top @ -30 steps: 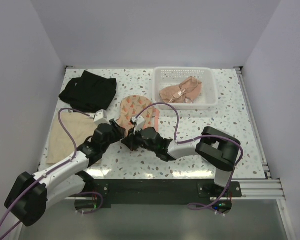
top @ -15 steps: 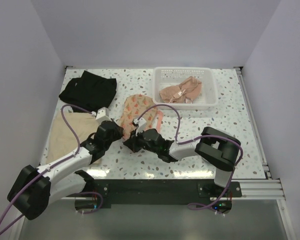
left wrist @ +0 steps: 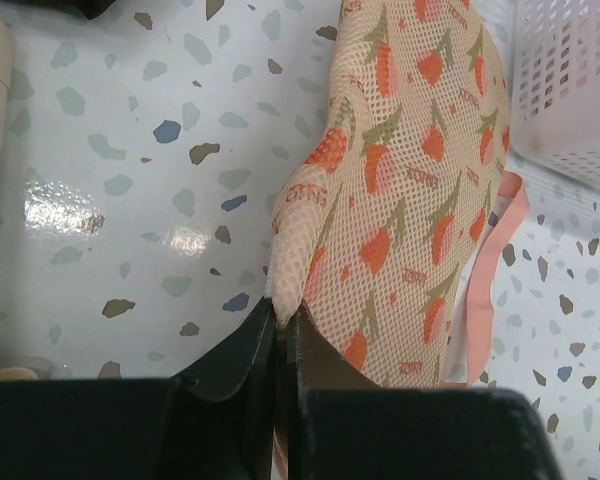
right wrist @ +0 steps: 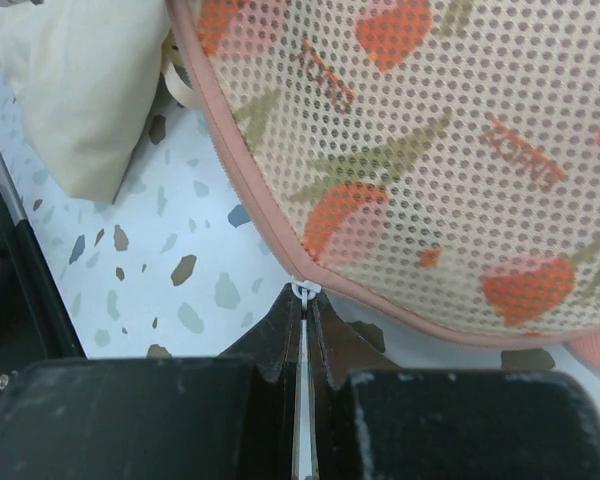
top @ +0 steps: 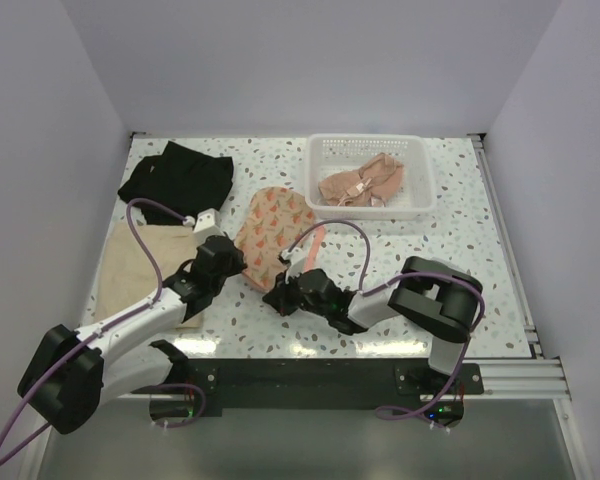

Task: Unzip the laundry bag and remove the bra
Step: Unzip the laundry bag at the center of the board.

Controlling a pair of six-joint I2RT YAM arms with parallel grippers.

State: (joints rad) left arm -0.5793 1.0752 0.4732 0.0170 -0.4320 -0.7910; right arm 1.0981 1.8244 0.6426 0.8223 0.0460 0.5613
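The laundry bag is beige mesh with orange tulips and a pink zipper trim; it lies mid-table. My left gripper is shut on a pinched fold of the bag's near left edge, jaws pressed together around the mesh. In the left wrist view the bag stretches up and to the right, its pink trim hanging loose on the right side. My right gripper is shut on the small white zipper pull at the pink trim of the bag. The bra is hidden.
A white basket with beige garments stands at the back right, close to the bag. A black garment lies at the back left. A folded cream cloth lies left of my left arm.
My left gripper has shut on the bag's edge and shifted slightly away. The right gripper has drawn back toward the near edge with the zipper pull. The bag has spread out flatter.
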